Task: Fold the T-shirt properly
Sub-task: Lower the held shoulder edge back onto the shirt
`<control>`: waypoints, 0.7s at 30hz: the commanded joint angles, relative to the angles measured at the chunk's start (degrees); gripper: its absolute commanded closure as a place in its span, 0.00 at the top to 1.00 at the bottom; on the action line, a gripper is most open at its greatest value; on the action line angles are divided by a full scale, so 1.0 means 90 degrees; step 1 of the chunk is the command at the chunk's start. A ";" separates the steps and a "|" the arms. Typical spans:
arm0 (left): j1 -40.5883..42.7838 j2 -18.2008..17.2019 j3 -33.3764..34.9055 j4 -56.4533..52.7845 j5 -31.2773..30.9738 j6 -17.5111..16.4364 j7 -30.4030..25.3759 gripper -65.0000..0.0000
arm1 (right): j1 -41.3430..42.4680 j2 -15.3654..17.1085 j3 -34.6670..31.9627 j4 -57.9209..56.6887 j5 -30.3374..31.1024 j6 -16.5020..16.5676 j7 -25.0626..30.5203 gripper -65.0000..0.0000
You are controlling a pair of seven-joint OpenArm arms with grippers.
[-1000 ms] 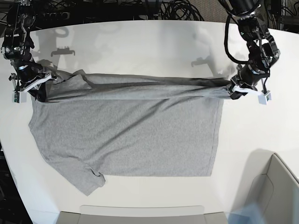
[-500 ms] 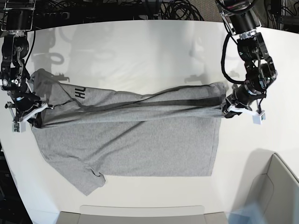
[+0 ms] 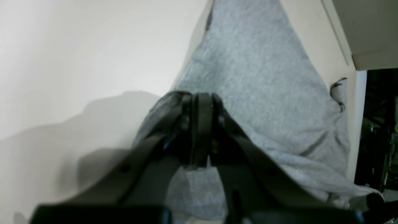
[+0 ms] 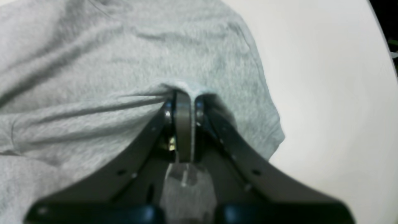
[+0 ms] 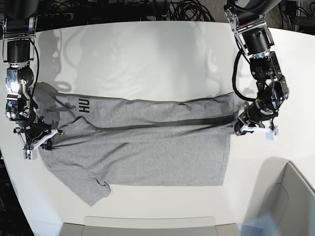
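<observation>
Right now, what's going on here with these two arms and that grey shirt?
A two-armed robot is folding a grey T-shirt on a white table. The left hand is shut on the shirt's hem side, and the right hand is shut on the sleeve side. Between them they hold the far edge of the shirt, drawn over the half that lies flat. The turned-over strip shows black lettering near the right hand. The fold is only partway across; the near half of the shirt is uncovered.

White table (image 5: 147, 54), rounded far edge, shadows across top. Grey T-shirt (image 5: 147, 152) spread flat over middle, upper part folded forward into long band, black lettering (image 5: 84, 104) showing near left end. Pale bin (image 5: 290, 196) at near right corner.
</observation>
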 commanded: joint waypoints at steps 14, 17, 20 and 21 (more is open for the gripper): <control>0.0134 -0.0116 -0.0027 0.0965 -0.0114 -0.0035 -0.0087 0.17 | -0.1271 0.0438 0.0621 0.1391 0.0051 -0.0044 0.0903 0.38; 0.0594 -0.0116 0.0002 0.1326 -0.0114 -0.0035 0.0069 0.17 | -0.2160 0.0263 0.1392 0.2026 0.0324 -0.0044 0.0893 0.38; 0.0994 -0.0096 0.0002 0.1463 -0.0114 -0.0035 0.0186 0.17 | -0.3010 0.0253 0.2027 0.2202 0.1028 -0.0044 0.0893 0.38; 0.1082 -0.0096 0.0002 0.1463 -0.0114 -0.0035 0.0177 0.17 | -0.3235 0.0253 0.2135 0.2202 0.1272 -0.0044 0.0893 0.38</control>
